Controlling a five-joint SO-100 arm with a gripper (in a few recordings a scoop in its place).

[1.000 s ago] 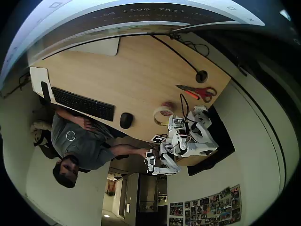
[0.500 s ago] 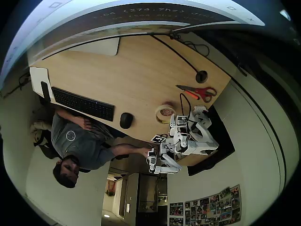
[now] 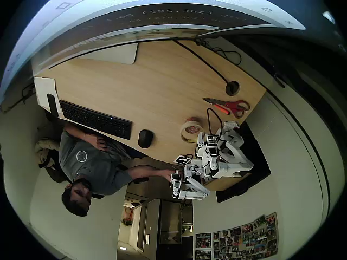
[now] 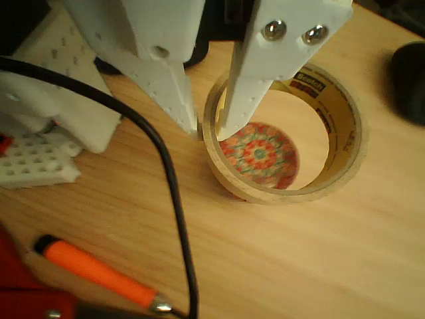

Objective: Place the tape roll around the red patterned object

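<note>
While the white two-finger gripper [image 4: 208, 127] pinches its wall, the beige tape roll [image 4: 345, 166] hangs above the red patterned dome [image 4: 260, 154] on the wooden table [image 4: 319, 266].

The overhead view is a fisheye lens set high above, looking straight down, far enough to take in the whole wooden desk [image 3: 157, 81], the floor beside it and a seated person [image 3: 89, 162] (the picture's rim bends strongly). The wrist view rides on the arm and looks steeply down past the gripper [image 4: 209, 129] at the desk top [image 4: 319, 266], very near, so a small patch fills the frame. Both views share the spot at the desk's edge by the arm, where the tape roll [image 3: 191, 131] [image 4: 282, 133] is.
</note>
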